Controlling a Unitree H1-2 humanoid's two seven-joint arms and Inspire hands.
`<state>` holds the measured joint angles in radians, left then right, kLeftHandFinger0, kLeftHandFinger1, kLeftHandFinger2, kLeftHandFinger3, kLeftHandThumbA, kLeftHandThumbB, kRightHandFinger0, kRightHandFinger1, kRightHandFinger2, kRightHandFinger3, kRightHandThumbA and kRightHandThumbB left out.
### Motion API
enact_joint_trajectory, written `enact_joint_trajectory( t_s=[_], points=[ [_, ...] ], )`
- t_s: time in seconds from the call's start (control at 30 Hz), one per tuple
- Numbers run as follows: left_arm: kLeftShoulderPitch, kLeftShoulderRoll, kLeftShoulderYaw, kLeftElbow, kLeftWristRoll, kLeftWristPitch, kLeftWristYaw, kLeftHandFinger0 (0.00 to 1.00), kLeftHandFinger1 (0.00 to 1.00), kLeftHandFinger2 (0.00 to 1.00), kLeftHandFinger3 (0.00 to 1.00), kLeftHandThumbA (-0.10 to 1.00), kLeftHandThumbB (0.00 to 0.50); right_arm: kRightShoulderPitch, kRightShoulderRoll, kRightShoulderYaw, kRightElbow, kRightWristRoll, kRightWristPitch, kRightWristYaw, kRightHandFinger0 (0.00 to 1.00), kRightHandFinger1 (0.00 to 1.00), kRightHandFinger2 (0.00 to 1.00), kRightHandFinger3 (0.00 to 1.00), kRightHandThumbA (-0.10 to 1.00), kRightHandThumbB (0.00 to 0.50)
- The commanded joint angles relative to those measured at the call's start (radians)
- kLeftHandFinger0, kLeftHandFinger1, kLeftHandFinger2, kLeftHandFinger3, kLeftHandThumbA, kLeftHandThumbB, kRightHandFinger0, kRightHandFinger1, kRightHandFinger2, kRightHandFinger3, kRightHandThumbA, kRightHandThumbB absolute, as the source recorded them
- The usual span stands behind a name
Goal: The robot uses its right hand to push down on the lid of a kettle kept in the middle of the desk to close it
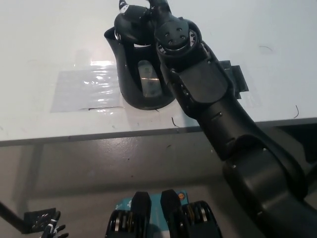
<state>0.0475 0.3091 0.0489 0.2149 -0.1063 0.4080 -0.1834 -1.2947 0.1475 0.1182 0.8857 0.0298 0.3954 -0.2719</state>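
Observation:
The black kettle [141, 84] stands in the middle of the white desk [44, 39], its water window facing me. My black right arm [208, 104] reaches in from the lower right across the kettle's handle side. Its hand [132, 21] lies over the kettle's top, hiding the lid and the opening, and I cannot make out whether it touches the lid. Only the spout side and lower body of the kettle show. My white left hand [52, 231] rests at the bottom left edge, below the desk, holding nothing.
A shiny clear tape patch [84, 89] lies left of the kettle, and a black tape patch [238, 78] peeks out right of the arm. The desk's front edge [99, 135] runs across the picture, with grey floor below it.

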Motion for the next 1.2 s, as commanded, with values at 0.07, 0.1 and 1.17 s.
enact_joint_trajectory(
  t_s=[0.07,0.1,1.17],
  points=[
    [0.004,0.008,-0.017,0.002,0.019,-0.054,-0.015,1.0,1.0,1.0,1.0,1.0,0.087,-0.058,0.021,-0.074,0.043,-0.007,0.019,-0.062,0.49,0.64,0.7,0.81,0.45,0.036],
    [0.007,0.001,-0.021,0.005,0.019,-0.057,-0.014,1.0,1.0,1.0,1.0,1.0,0.087,-0.057,0.023,-0.079,0.042,-0.01,0.022,-0.063,0.52,0.66,0.71,0.81,0.46,0.034],
    [-0.099,-0.006,-0.118,-0.027,0.05,0.062,-0.019,1.0,1.0,1.0,1.0,1.0,0.107,-0.289,0.095,-0.174,0.219,0.006,-0.035,-0.08,1.0,1.0,1.0,0.99,0.39,0.027]
  ],
)
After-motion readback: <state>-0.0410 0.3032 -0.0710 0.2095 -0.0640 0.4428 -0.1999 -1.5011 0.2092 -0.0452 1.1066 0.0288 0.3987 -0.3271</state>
